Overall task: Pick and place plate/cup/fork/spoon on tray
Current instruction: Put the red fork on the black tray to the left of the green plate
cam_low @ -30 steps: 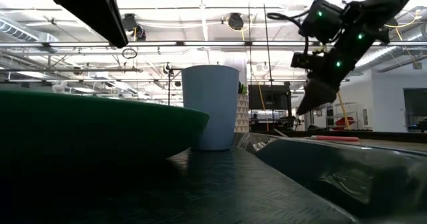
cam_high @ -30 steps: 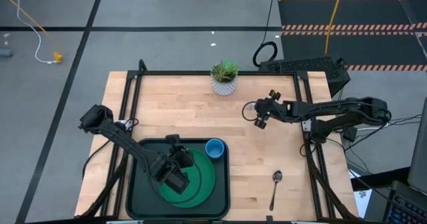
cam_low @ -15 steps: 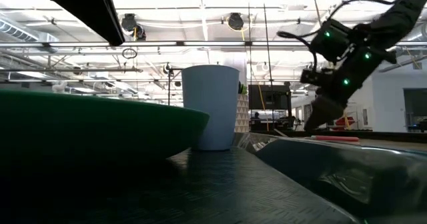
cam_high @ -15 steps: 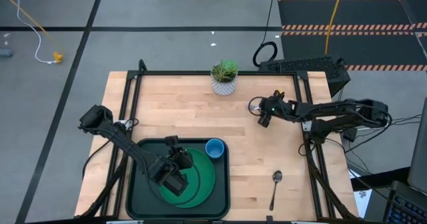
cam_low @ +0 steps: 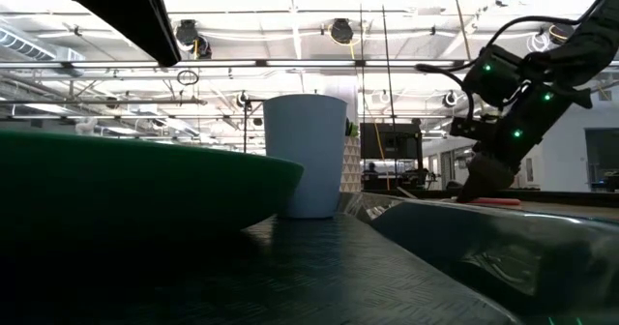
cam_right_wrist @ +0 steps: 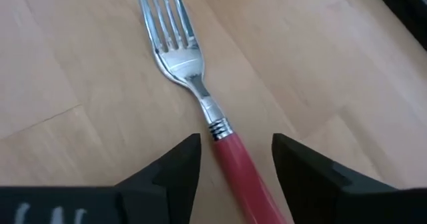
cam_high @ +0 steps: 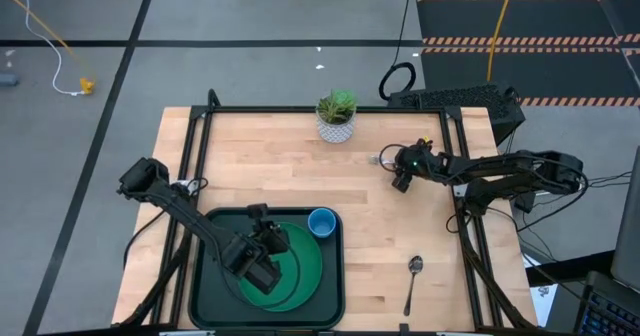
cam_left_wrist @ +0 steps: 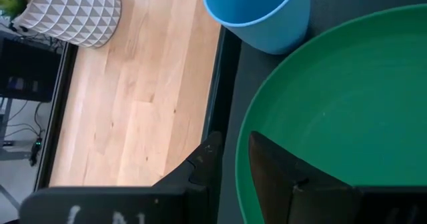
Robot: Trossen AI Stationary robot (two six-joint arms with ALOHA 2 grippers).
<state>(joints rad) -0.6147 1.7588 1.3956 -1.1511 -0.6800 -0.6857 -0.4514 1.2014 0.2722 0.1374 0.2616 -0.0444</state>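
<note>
straddling the fork (cam_right_wrist: 200,91) handle, right pincer (cam_right_wrist: 230,161) fingers spread on the table (cam_high: 270,166).

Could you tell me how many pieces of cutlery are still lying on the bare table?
2. The fork lies on the wood between the open fingers of the right claw, right of the table's centre. The spoon lies near the front right edge.

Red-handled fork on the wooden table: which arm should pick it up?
Right. The right gripper is open, straddling the red-handled metal fork on the wooden table. The left gripper hangs over the round green plate in the dark tray.
</note>
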